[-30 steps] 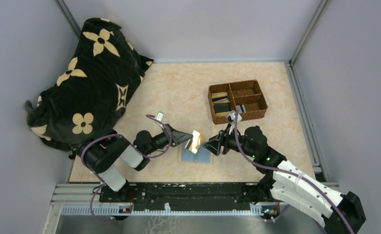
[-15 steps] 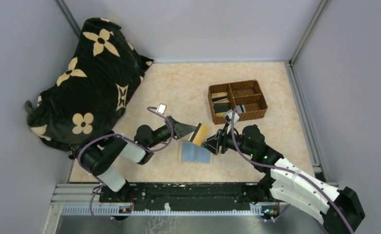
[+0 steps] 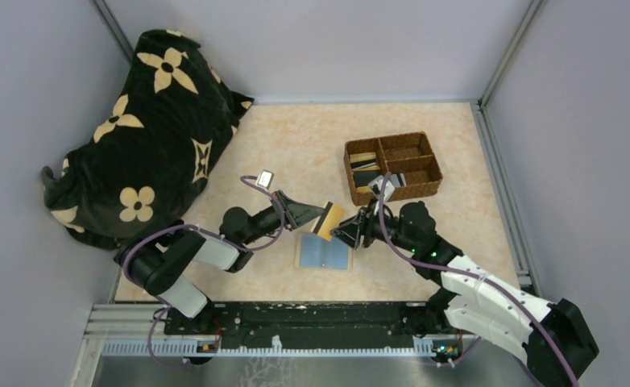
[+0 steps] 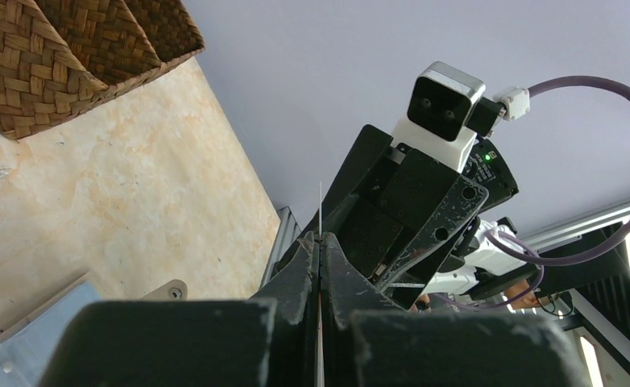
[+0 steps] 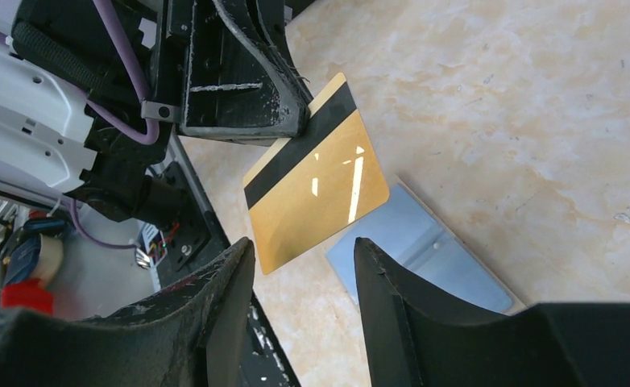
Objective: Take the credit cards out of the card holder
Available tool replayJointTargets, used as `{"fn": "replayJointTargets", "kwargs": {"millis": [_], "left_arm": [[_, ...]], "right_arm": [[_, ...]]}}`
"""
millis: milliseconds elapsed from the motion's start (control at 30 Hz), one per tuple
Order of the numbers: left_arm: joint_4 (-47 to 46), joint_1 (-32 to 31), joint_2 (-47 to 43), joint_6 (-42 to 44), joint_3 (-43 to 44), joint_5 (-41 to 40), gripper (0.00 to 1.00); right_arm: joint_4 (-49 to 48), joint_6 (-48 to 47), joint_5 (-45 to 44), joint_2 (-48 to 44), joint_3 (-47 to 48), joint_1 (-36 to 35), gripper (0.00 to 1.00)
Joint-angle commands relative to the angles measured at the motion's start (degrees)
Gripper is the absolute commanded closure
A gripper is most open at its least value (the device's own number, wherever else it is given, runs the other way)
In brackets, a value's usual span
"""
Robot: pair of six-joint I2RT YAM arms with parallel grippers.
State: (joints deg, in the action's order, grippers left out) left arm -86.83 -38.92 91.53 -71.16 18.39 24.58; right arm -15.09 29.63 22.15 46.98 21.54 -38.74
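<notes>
The card holder [image 3: 323, 251] lies open and flat on the table, pale blue-grey faces up; it also shows in the right wrist view [image 5: 424, 254]. My left gripper [image 3: 315, 215] is shut on a tan-gold credit card [image 3: 330, 221] with a dark stripe and holds it in the air above the holder. In the right wrist view the card [image 5: 316, 193] hangs from the left fingers [image 5: 239, 89]. In the left wrist view the card [image 4: 320, 211] shows edge-on between the closed jaws. My right gripper [image 3: 346, 232] is open and empty, just right of the card, jaws facing it.
A brown woven compartment tray [image 3: 394, 168] with several cards in it stands behind the right gripper. A black flower-patterned cloth bag [image 3: 147, 129] fills the back left. The table rail runs along the near edge [image 3: 296, 314].
My left gripper has lifted the tan-gold card up and away from the holder and turned it. My right gripper has shifted slightly left and back towards the card.
</notes>
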Motion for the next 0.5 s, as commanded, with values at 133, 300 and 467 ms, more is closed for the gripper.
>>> {"fn": "replayJointTargets", "kwargs": {"millis": [133,300,467], "left_arm": [[-15.74,-0.55,-0.91,-0.65,-0.53,1.19,1.00],[-15.74,-0.55,-0.61,-0.46,-1.01,0.95,1.00],[-15.75,-0.56,0.17,-0.83,-1.06,1.19,0.89]], "right_arm": [[-9.06,1.80,3.64,3.49,3.01,0.90,0.62],[-9.16,1.91,3.80,2.95,3.00,0.93,0.85],[-6.84,1.03,2.42,1.01,2.90,1.53,1.00]]}}
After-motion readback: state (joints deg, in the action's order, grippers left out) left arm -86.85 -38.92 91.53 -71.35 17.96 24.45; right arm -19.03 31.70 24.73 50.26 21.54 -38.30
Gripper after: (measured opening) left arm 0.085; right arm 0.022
